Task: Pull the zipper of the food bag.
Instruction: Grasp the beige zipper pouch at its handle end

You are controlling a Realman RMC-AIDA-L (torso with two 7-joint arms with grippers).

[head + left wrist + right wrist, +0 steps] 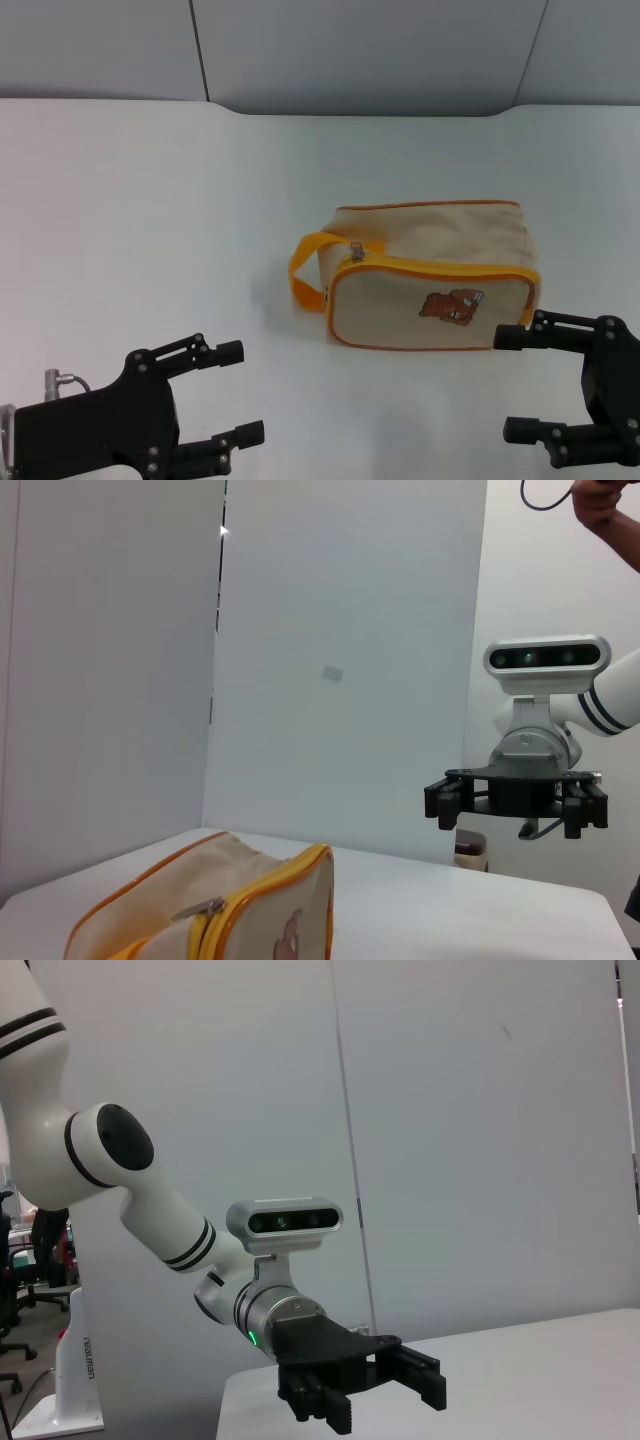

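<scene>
The beige food bag [430,275] lies on the white table [150,220], its bear panel [452,305] facing me. The orange-yellow zipper [430,267] edges that panel. Its small silver pull tab [357,253] sits at the upper left corner, beside the orange strap loop [305,270]. The bag [230,900] and tab [200,910] also show in the left wrist view. My left gripper [240,392] is open and empty, near me and left of the bag. My right gripper [512,384] is open and empty, just off the bag's near right corner.
Grey wall panels [360,50] stand behind the table's far edge. The left wrist view shows the right gripper [515,800] farther off and a small dark jar [470,848] behind it. The right wrist view shows the left gripper [385,1400].
</scene>
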